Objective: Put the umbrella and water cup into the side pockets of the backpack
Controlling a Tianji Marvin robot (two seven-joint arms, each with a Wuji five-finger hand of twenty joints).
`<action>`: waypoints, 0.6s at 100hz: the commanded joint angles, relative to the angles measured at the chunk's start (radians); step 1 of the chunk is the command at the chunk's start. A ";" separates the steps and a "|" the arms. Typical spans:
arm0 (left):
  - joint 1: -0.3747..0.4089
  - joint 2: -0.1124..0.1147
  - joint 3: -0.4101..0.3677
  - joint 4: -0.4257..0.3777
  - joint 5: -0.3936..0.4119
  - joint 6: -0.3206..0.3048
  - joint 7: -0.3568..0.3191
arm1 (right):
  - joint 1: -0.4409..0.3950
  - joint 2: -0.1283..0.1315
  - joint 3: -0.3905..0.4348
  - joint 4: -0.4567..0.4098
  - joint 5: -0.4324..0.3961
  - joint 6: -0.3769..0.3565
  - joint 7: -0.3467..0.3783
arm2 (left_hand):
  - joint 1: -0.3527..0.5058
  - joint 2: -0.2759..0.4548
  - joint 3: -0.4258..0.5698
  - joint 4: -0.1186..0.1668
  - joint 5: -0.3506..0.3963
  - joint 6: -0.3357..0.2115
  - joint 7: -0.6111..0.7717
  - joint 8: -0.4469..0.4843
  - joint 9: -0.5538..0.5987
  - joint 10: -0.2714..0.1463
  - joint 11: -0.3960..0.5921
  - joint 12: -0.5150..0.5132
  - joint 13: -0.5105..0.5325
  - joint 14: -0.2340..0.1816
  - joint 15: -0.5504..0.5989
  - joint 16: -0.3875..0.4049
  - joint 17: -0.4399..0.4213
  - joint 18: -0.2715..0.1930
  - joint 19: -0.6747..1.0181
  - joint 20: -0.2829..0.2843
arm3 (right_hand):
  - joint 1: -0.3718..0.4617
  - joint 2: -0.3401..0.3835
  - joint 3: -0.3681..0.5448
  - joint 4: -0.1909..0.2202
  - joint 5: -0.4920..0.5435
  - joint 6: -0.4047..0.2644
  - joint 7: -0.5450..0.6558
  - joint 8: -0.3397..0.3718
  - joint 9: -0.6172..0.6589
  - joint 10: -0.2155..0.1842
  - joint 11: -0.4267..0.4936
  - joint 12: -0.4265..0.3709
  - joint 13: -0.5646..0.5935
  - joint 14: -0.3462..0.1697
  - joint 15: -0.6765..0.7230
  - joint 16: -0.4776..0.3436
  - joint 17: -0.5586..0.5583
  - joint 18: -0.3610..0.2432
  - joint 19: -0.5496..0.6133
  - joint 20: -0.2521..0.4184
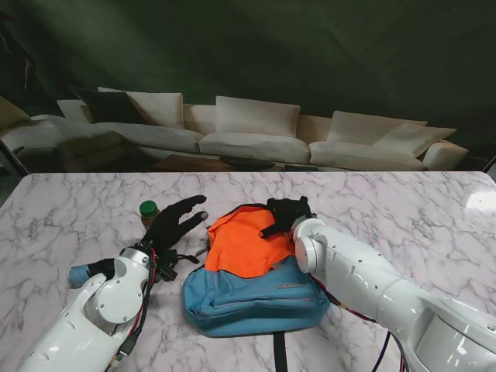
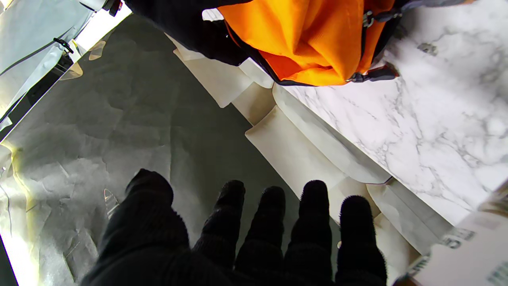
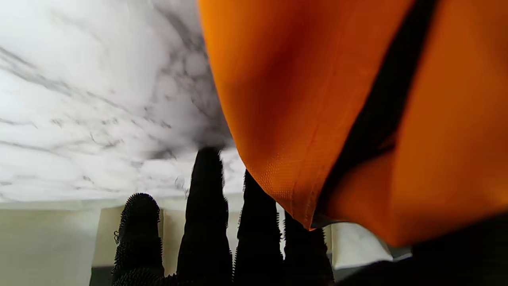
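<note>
The backpack lay flat mid-bench, the green-capped water cup just left of it and what looked like the blue umbrella nearer to me, so the pocket mouth probably wanted holding open before anything went in. The left hand hovered empty, fingers spread, beside the cup. The right hand rested curled on the orange top; whether it pinched fabric, I couldn't tell.

The backpack was orange on top and blue lower down. It lay flat in the middle of the marble table, with a black strap hanging toward me. The water cup had a green lid and stood upright to the left of the backpack, not touching it. The blue umbrella lay on the table farther left and nearer to me, partly hidden.
</note>
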 commanded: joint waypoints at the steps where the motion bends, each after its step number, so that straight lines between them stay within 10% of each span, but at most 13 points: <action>1: 0.000 -0.001 0.002 -0.001 -0.001 0.003 -0.013 | -0.016 -0.021 0.007 0.012 -0.003 -0.009 -0.013 | -0.007 0.041 -0.003 0.020 -0.041 -0.009 -0.016 0.000 -0.039 -0.021 -0.008 0.001 0.016 -0.005 0.003 0.004 -0.007 -0.003 0.008 0.015 | 0.132 -0.052 0.311 -0.032 0.100 -0.224 0.193 -0.073 0.186 -0.076 0.165 0.072 0.161 -0.082 0.158 0.103 0.017 0.047 0.036 -0.023; 24: -0.001 -0.001 0.002 -0.001 -0.001 0.002 -0.015 | -0.042 -0.018 0.056 0.002 0.015 -0.042 -0.047 | -0.008 0.042 -0.003 0.020 -0.042 -0.009 -0.016 0.000 -0.039 -0.021 -0.009 0.001 0.015 -0.007 0.002 0.003 -0.007 -0.004 0.008 0.015 | 0.279 -0.025 0.393 -0.074 0.228 -0.369 0.233 -0.052 0.313 0.003 0.305 0.125 0.282 -0.106 0.356 0.210 0.091 0.028 0.086 0.010; 60: 0.001 0.000 0.000 -0.004 0.003 -0.002 -0.014 | -0.225 0.101 0.326 -0.324 -0.083 -0.057 -0.044 | -0.007 0.041 -0.003 0.020 -0.038 -0.009 -0.015 0.001 -0.039 -0.020 -0.009 0.001 0.014 -0.004 0.002 0.003 -0.007 -0.002 0.007 0.015 | 0.325 -0.018 0.397 -0.082 0.246 -0.373 0.226 0.008 0.297 0.041 0.341 0.121 0.277 -0.084 0.388 0.213 0.199 -0.007 0.250 0.116</action>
